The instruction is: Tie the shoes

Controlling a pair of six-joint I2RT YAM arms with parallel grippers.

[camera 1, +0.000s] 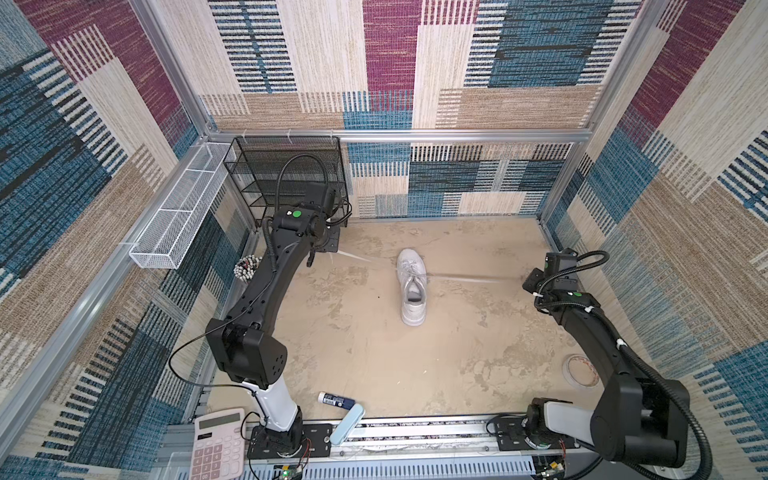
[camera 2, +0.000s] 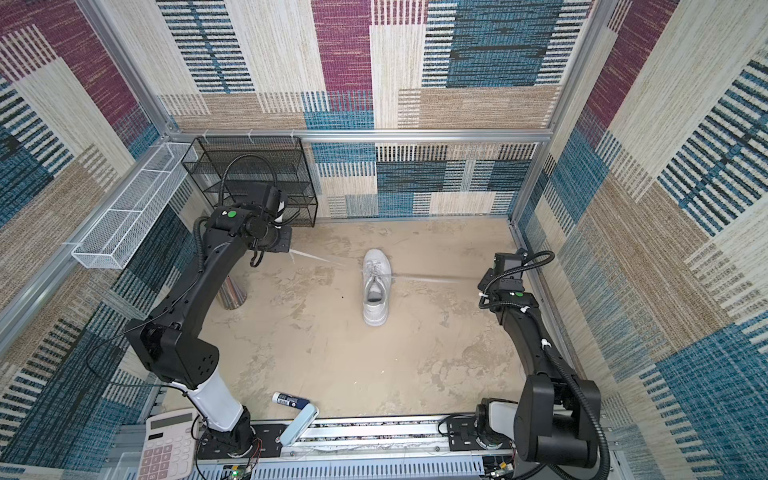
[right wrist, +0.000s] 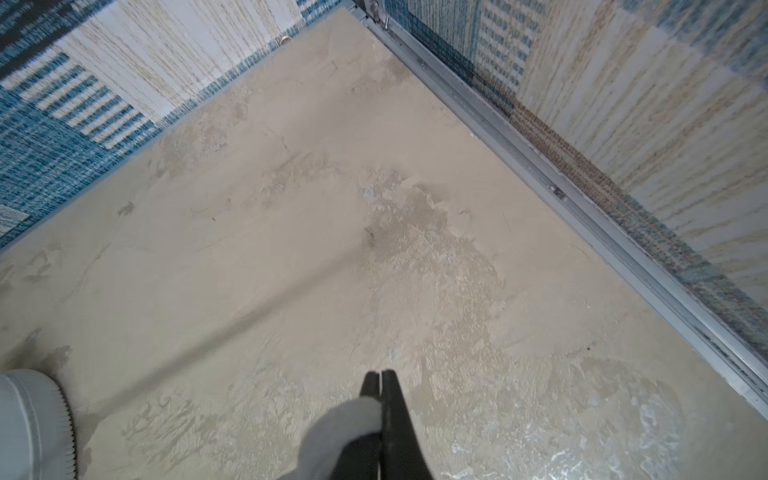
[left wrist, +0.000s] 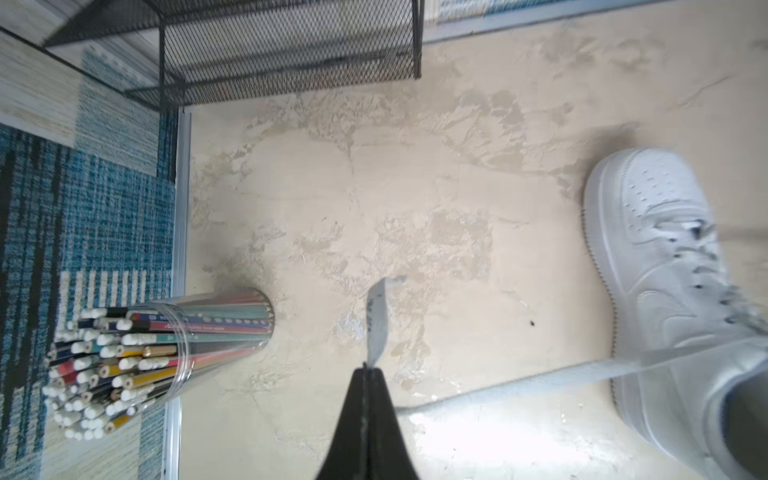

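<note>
The white sneaker (camera 1: 411, 286) stands in the middle of the tan floor with its toe toward the back wall; both top views show it (camera 2: 376, 286). Its laces run out taut to both sides. My left gripper (left wrist: 368, 368) is shut on the left lace (left wrist: 540, 378), whose short end (left wrist: 376, 320) sticks out past the tips. In a top view this gripper (camera 1: 332, 250) hangs left of the toe. My right gripper (right wrist: 381, 374) is shut on the right lace (right wrist: 345, 424), far right of the shoe (camera 1: 527, 284). The sneaker's sole edge (right wrist: 29, 424) shows in the right wrist view.
A clear cup of pencils (left wrist: 166, 332) stands close to the left gripper. A black mesh rack (camera 1: 286, 174) and a white mesh basket (camera 1: 178, 212) sit at the back left. A tape roll (camera 1: 579, 370), a blue tube (camera 1: 334, 400), a pale blue case (camera 1: 347, 424) and a calculator (camera 1: 218, 444) lie near the front.
</note>
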